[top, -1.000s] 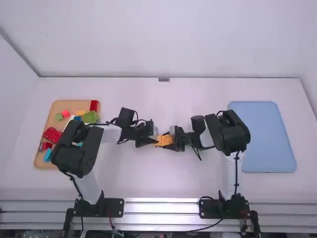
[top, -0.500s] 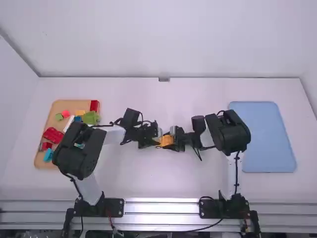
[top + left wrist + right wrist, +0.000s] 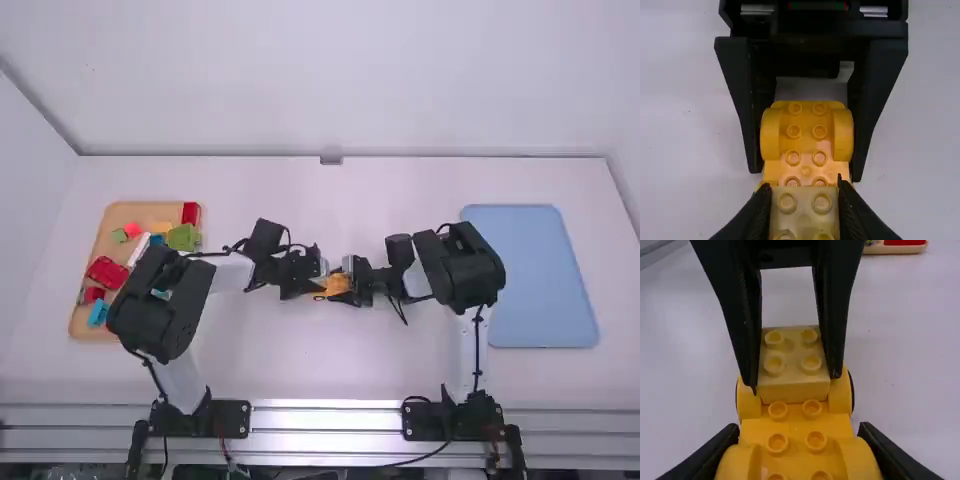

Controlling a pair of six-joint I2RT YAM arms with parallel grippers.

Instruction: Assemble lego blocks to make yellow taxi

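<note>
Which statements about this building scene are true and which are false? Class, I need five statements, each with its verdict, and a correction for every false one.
1. The left hand grips a pale yellow plastic block. True.
2. The right hand grips a green block. False: it grips a bright yellow studded plastic base.
3. The pale yellow plastic block's studs face down at the table. False: they face up.
4. A green block lies on the tan rectangular tray. True.
5. The flat light-blue tray lies on the left arm's side. False: it lies on the right arm's side.
</note>
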